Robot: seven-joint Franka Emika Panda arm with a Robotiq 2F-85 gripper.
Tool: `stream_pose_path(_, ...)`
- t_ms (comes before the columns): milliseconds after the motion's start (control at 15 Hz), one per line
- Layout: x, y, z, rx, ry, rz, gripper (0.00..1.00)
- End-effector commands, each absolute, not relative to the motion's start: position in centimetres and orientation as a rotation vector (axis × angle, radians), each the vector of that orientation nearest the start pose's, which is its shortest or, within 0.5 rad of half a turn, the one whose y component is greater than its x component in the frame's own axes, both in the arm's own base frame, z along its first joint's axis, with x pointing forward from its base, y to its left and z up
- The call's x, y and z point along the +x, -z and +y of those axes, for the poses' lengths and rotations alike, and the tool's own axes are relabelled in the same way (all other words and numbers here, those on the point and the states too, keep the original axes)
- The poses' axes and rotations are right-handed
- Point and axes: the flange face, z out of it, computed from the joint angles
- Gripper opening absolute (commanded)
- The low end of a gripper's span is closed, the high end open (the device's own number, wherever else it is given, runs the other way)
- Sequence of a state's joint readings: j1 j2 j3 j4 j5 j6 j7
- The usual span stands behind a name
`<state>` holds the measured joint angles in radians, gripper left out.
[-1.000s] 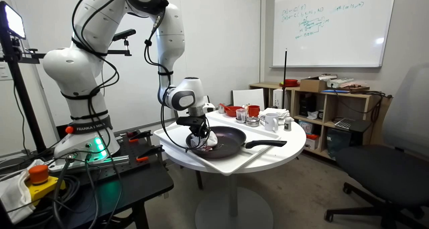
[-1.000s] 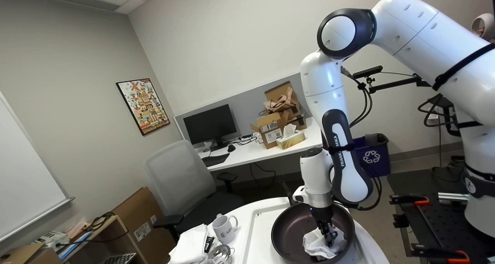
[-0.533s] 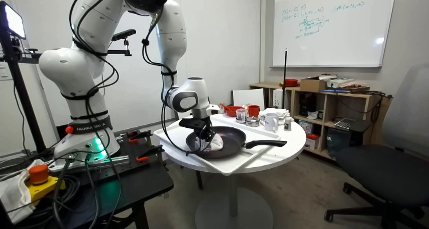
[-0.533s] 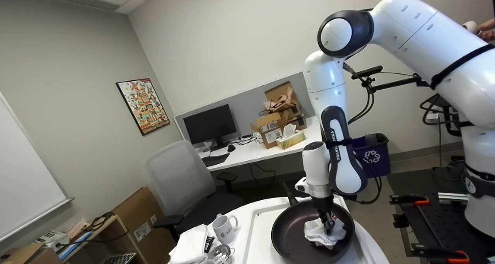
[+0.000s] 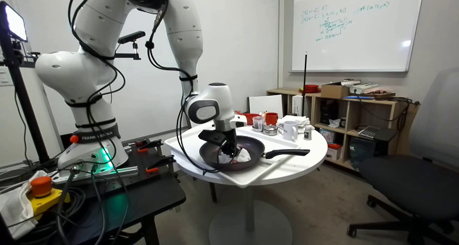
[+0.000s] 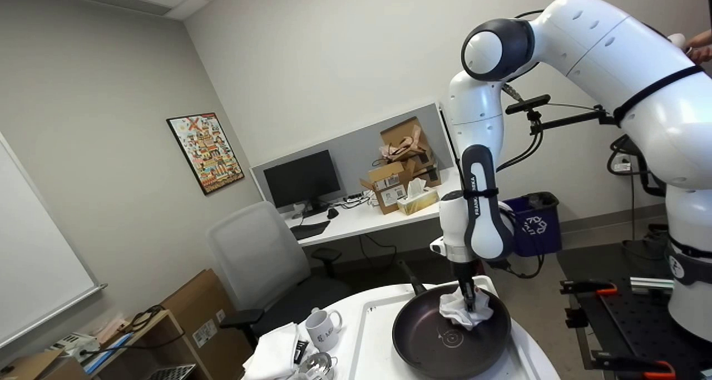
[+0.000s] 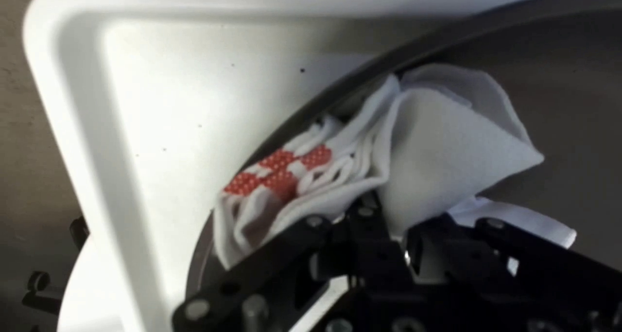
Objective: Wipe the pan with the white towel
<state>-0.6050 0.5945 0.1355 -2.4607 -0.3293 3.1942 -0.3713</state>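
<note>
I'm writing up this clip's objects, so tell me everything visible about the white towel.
The white towel is a small, soft-looking cloth with red, white-dotted patches toward one end. It is crumpled into folds, one part jutting out in a point. The claw pinches its gathered middle inside the dark frying pan, with the red end close to the pan's edge. Its underside is hidden.

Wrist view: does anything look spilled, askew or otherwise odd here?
Yes, slightly: a few dark specks dot the white tray beside the pan, like crumbs or dirt; I can't tell which. The towel, bunched in the pincer, seems fine.
</note>
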Motion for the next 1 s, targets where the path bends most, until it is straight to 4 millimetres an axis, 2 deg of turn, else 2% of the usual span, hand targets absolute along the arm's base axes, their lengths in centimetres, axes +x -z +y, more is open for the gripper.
stream_pose_path(0, 43.4, -7.9, -18.4, -3.121, 0.253, -0.273, 0.03)
stream_pose_path(333, 44.6, -8.1, -18.0, -3.159, 0.291, -0.265, 0.03)
stream_pose_path(667, 48.0, -8.2, -17.3, -3.179, 0.291, -0.232, 0.03)
stream_pose_path(933, 50.9, -8.0, -17.2, -3.172, 0.226, -0.198, 0.03)
